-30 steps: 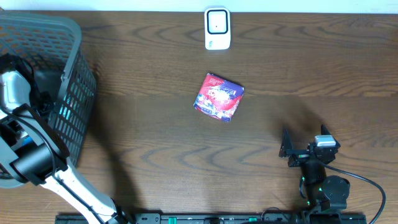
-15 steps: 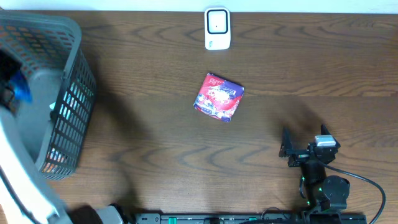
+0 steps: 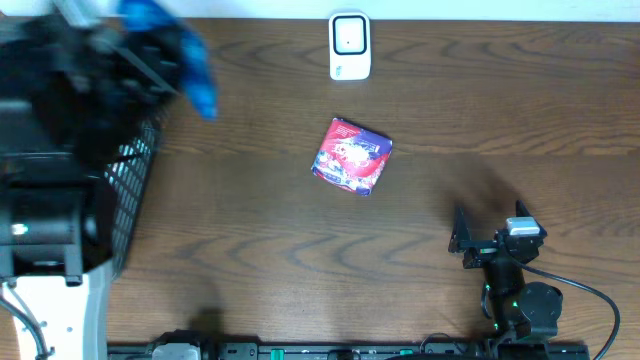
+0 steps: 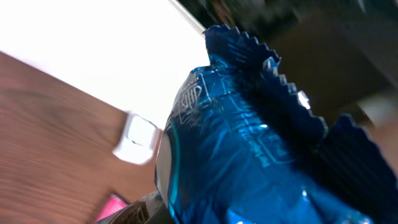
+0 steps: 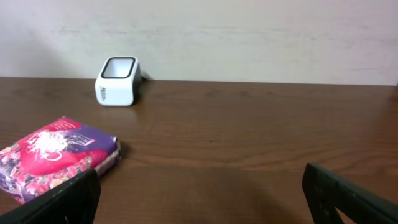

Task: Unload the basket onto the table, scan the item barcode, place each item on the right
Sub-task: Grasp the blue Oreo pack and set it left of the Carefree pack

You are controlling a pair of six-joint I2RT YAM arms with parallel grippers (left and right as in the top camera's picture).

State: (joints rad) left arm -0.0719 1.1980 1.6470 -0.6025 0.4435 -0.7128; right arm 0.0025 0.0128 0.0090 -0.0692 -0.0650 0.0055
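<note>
Currently: Left Gripper Clenched on Blue Packet, Right Gripper Released

1. Left arm. The left gripper (image 3: 165,55) sits at the far-left corner of the scene, above the grey mesh basket (image 3: 130,185). The overhead view of it is blurred. Its fingers are clenched on a blue packet (image 3: 195,65), which is held off the table (image 3: 250,250). In the left wrist view the packet fills the lower right of the frame. Its glossy foil and serrated crimped edge are visible. No barcode can be made out on the visible face.

2. Scanner. The white scanner (image 3: 349,45) stands at the far edge of the table, near the centre. It is well to the right of the blue packet and apart from it.

3. Second packet. A red-and-purple packet (image 3: 352,155) lies flat on the table just near of the scanner, slightly rotated. Nothing touches it.

4. Right arm. The right gripper (image 3: 460,238) is at the near-right side of the table. Its fingers are spread wide and grasp nothing. The right wrist view shows both dark fingertips at the lower frame corners. The red-and-purple packet appears ahead to the left and the scanner beyond it.
</note>
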